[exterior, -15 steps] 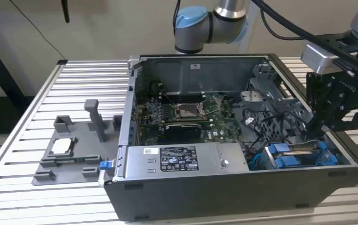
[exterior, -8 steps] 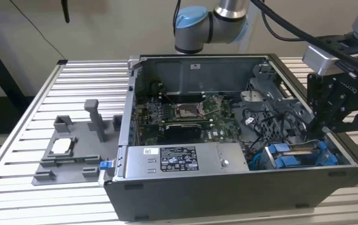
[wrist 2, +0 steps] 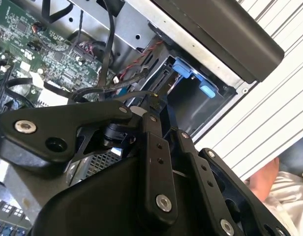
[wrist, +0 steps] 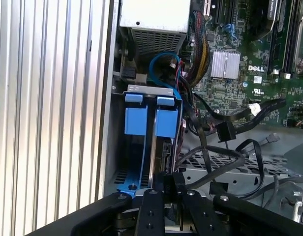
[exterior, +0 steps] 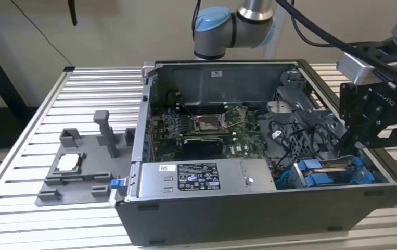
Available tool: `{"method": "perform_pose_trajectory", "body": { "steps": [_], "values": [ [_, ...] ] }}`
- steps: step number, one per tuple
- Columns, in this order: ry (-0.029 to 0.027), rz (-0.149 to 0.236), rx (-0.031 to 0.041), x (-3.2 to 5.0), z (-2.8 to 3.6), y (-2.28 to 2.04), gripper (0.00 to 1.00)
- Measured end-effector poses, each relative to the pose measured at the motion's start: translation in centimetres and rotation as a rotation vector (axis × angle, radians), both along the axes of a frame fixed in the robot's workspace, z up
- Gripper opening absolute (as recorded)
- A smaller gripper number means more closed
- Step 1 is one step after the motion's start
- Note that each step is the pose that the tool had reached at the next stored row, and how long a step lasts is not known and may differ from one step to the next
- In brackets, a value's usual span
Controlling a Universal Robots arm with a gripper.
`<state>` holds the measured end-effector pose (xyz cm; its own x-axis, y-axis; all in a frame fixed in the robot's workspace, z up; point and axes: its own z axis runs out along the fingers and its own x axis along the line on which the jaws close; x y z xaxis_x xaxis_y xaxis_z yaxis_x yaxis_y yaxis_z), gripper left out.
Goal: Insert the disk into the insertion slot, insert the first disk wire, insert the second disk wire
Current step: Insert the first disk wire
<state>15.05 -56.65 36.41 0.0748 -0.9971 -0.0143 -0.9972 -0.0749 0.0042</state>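
Note:
Inside the black computer case [exterior: 254, 219], the insertion slot [exterior: 314, 179] [wrist: 136, 120] [wrist 2: 191, 71] is a dark cage with blue rails at the corner on the exterior view's right. The disk [exterior: 331, 167] [wrist: 152, 150] sits between the rails, its silver edge showing. My gripper [exterior: 354, 143] [wrist: 173, 179] [wrist 2: 160, 96] reaches down into the case right at the cage's end. Its fingers are close together, shut on a black disk wire [wrist: 215, 155] [wrist 2: 117, 96] that loops up to them. Another black wire with a connector [wrist: 225, 132] lies loose beside the cage.
The motherboard [exterior: 205, 125] and the power supply [exterior: 198, 177] fill the case on the exterior view's left of the cage, with loose cables [exterior: 302, 135] between. A grey fixture tray [exterior: 73, 172] stands on the slatted table [exterior: 94, 94]. A person's hand [wrist 2: 269, 179] is near the table edge.

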Motion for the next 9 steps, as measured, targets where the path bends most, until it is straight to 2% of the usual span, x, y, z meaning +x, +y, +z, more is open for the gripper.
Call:
{"method": "perform_pose_trajectory", "body": {
  "steps": [3,6,9],
  "values": [
    [0.0008,-0.004,0.0088,0.37,-0.35,0.0,0.19],
    [0.0007,-0.025,0.0183,0.55,-0.75,0.0,0.19],
    [0.0005,-0.059,0.0219,0.57,-1.14,0.0,0.19]
  ]
}}
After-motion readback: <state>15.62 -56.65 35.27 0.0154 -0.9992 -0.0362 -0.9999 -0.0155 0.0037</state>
